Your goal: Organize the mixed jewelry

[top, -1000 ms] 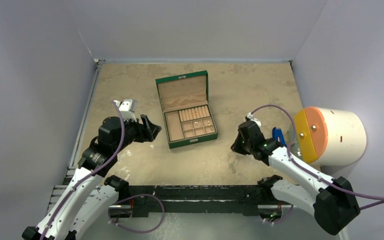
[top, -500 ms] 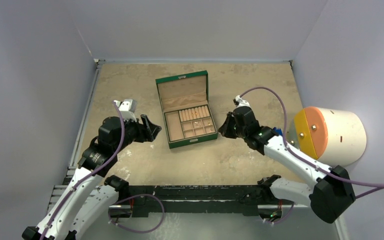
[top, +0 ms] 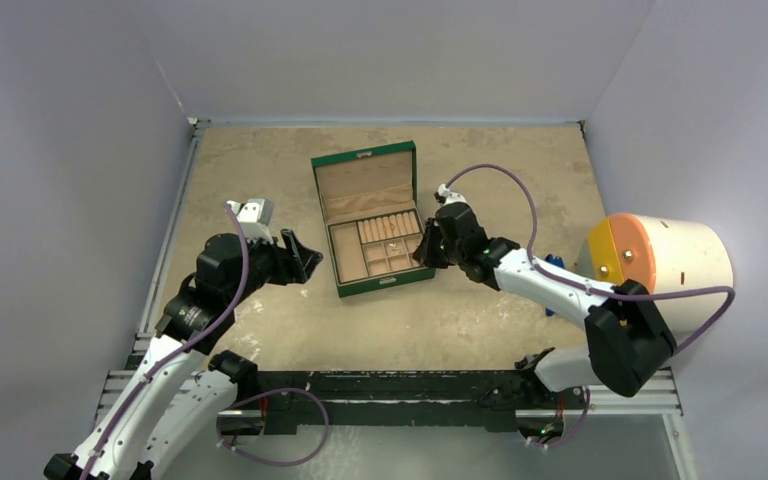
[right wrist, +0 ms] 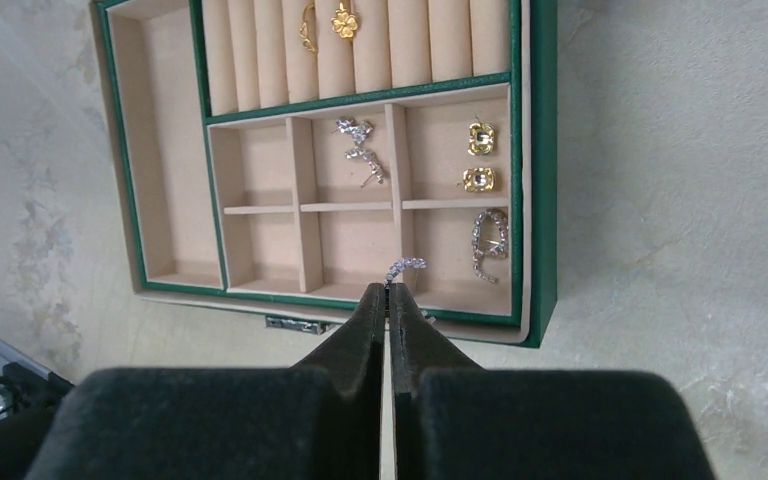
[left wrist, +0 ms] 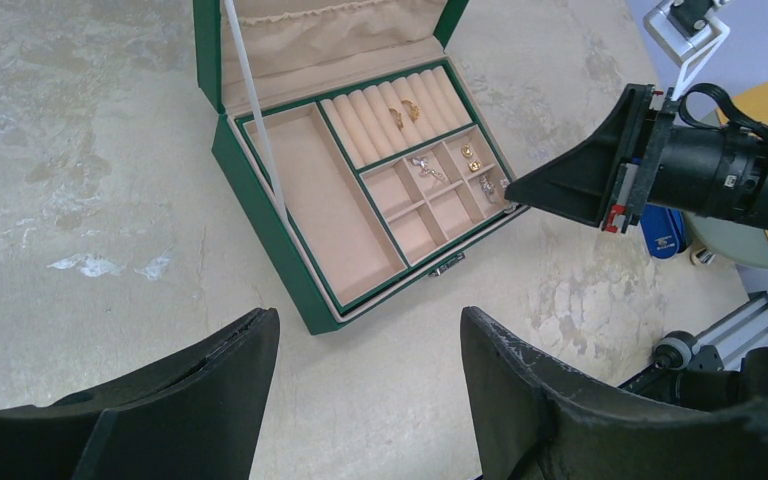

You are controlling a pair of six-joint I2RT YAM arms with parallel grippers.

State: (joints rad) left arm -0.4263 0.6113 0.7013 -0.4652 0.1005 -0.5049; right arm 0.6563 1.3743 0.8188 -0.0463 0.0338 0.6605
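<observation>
- Since the earlier frame your right arm has swung in from the tabletop's right side to the green jewelry box (top: 385,283). The left arm has not shifted.
- Right end effector (right wrist: 388,290): fingers pressed together, with a thin silvery curved piece (right wrist: 407,265) sticking out of the tips. It looks pinched there.
- That piece hangs over the near row of small compartments, close to the divider next to the right-hand one. You cannot tell from the frames whether it touches the lining.
- Left end effector (left wrist: 365,380): fingers well apart, holding nothing, above the bare tabletop (top: 500,170) left of the box.
- The box is open, with its lid upright at the far side.
- Jewelry already in the box, right wrist view:
- two gold rings (right wrist: 325,22) sit side by side in the ring rolls;
- two gold rectangular studs (right wrist: 478,159) are in the right-hand compartment of the upper row;
- a silvery hoop (right wrist: 488,243) is in the right-hand compartment below them;
- silvery studs (right wrist: 360,152) are in the middle compartment of the upper row.
- The long compartment on the left holds nothing you can make out.
- A blue clip-like tool (left wrist: 660,228) lies on the tabletop behind the right arm, beside a white drum with an orange-and-yellow face (top: 680,275).
</observation>
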